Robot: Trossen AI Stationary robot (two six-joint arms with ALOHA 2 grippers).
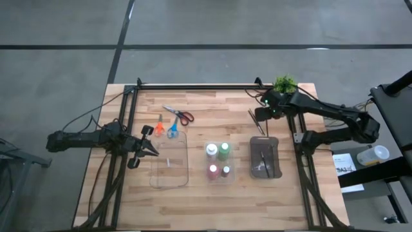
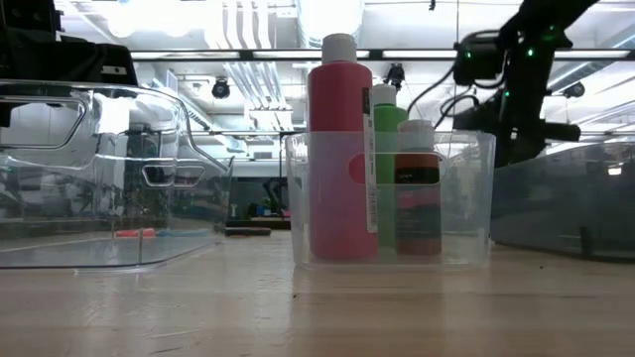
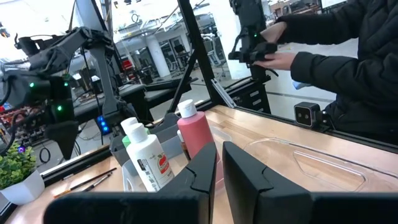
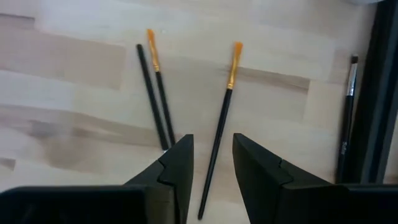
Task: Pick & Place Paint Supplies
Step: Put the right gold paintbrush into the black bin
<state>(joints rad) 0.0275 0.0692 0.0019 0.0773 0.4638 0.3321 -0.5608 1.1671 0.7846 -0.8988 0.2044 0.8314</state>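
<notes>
A: Two arms at the wooden table (image 1: 212,193), the largest thing here. Which one works?

B: The right gripper (image 4: 211,163), near the far right corner beside the potted plant (image 1: 284,84). Its fingers stand apart, holding nothing, straddling one orange-tipped paintbrush (image 4: 221,124) lying on the wood. I'd say it should descend straight, keep the handle centred between the fingers, and close gently so the thin brush doesn't roll.

A: And the left gripper (image 1: 149,147)?

B: At the left edge by the clear tray (image 1: 168,180), fingers only slightly parted, empty.

A: Counts?

B: One grey tray (image 1: 266,174) already holding brushes; four paint bottles (image 1: 219,161) in a clear bin mid-table; three scissors (image 1: 170,122) toward the far edge; four loose brushes under the right gripper.
</notes>
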